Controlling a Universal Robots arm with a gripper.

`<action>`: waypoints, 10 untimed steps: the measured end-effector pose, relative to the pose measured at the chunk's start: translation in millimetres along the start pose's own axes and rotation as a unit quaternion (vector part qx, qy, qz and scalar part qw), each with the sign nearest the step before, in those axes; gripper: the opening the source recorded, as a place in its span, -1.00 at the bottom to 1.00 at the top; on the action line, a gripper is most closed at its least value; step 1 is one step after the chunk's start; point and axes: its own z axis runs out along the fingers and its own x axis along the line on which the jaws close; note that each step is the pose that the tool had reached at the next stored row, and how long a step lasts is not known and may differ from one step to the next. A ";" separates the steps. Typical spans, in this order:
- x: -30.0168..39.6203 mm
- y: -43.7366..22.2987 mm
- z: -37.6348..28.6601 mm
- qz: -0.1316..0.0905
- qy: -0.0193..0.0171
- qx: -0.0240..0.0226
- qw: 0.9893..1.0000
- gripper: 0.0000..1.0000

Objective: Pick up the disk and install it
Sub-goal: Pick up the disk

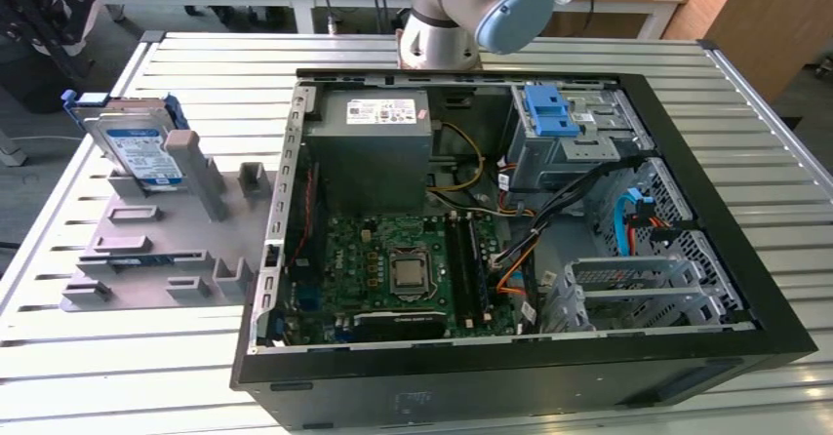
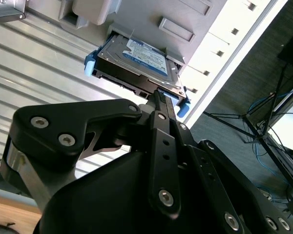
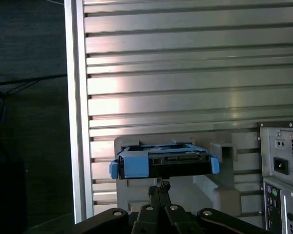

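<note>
The disk (image 1: 140,150) leans nearly upright in a gray stand (image 1: 156,250) on the slatted table (image 1: 117,367), at the exterior view's left, just beside the open computer case (image 1: 521,367). In the second wrist view the gripper (image 2: 158,95) points at the disk's edge, its fingers drawn together with nothing between them.

On the slatted table (image 1: 117,376) an open computer case (image 1: 521,367) lies on its side. A holder (image 1: 156,250) lies just beside it, on the exterior view's left. The disk (image 1: 137,147) stands tilted in the far end of this holder. Inside the case, the power supply (image 1: 371,147) is behind the motherboard (image 1: 390,269). On the exterior view's right of them is a drive cage (image 1: 567,128). The arm's base (image 1: 450,25) stands behind the case.
</note>
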 end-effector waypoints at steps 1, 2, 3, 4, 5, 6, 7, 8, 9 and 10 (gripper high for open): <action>0.0 0.0 0.0 -0.001 0.000 0.000 1.000 -0.79; 0.0 0.0 0.0 -0.004 0.000 0.000 1.000 -0.79; 0.1 0.0 0.0 -0.008 0.000 0.000 1.000 -0.79; 0.1 0.0 0.0 -0.013 0.000 0.000 1.000 -0.79; 0.1 0.0 0.1 -0.018 0.001 0.000 1.000 -0.79; 0.0 0.0 0.1 -0.024 0.001 0.000 1.000 -0.79; 0.0 0.0 0.0 -0.030 0.001 0.000 1.000 -0.79; 0.0 0.0 0.0 -0.036 0.002 0.000 0.999 -0.79; 0.0 0.0 0.1 -0.043 0.002 0.000 0.999 -0.79; 0.0 0.0 0.1 -0.048 0.002 0.000 0.999 -0.79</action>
